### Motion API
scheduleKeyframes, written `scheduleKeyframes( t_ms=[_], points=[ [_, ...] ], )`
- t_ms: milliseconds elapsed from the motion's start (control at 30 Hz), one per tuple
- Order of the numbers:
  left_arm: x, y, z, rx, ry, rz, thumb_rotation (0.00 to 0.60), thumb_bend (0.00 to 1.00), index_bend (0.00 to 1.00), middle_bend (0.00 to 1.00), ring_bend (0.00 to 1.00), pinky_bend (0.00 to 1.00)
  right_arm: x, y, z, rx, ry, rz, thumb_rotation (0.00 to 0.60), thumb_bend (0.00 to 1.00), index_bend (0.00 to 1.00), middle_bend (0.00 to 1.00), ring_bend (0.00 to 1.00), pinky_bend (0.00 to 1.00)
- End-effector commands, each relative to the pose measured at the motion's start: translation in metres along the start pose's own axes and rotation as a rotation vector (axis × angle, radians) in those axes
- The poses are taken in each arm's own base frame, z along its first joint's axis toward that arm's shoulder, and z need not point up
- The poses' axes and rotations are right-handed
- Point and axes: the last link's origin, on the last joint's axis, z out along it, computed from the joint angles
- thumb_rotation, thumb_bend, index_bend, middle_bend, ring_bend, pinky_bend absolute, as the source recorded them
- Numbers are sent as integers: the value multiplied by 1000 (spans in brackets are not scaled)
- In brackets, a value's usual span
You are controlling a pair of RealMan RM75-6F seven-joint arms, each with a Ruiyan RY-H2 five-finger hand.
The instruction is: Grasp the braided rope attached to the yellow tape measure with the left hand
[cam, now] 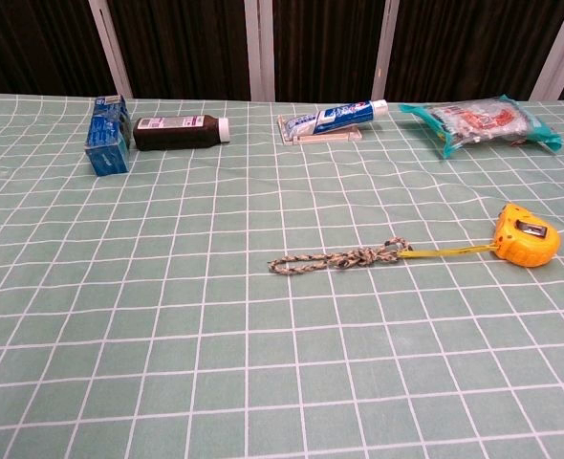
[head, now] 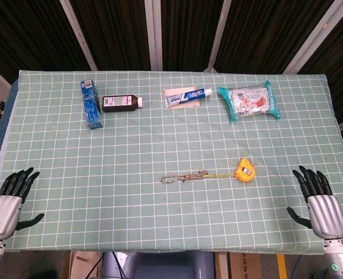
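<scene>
Table (head: 55,151) under green checked cloth, yellow tape measure (head: 245,169) right of centre, braided rope (head: 184,176) stretched to its left, behind it a teal snack packet (head: 250,101), toothpaste tube (head: 187,97), brown bottle (head: 121,103), blue box (head: 90,104) farthest left.

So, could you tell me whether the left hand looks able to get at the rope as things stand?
Probably yes. The left hand rests open at the table's near left edge, and only bare cloth lies between it and the rope. The bottle and box sit far behind, out of the way.
</scene>
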Motion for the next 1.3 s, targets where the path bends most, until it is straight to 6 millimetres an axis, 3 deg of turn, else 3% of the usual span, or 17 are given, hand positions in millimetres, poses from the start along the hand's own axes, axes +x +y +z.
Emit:
scheduleKeyframes(
  t_ms=[33,967,1133,1300],
  points=[
    [0,0,0,0,-2,2,600,0,0,0,0,0,-1,0,0,-3,2,-4,600,248,0,0,0,0],
    [1,1,2,-15,-4,20,600,0,0,0,0,0,0,2,0,-14,9,-2,600,248,0,0,0,0],
    [5,1,16,-49,3,62,600,0,0,0,0,0,-1,2,1,-15,4,5,600,248,0,0,0,0],
    [13,12,48,-96,29,106,600,9,1,0,0,0,-1,2,2,-17,1,14,600,248,0,0,0,0]
  ],
)
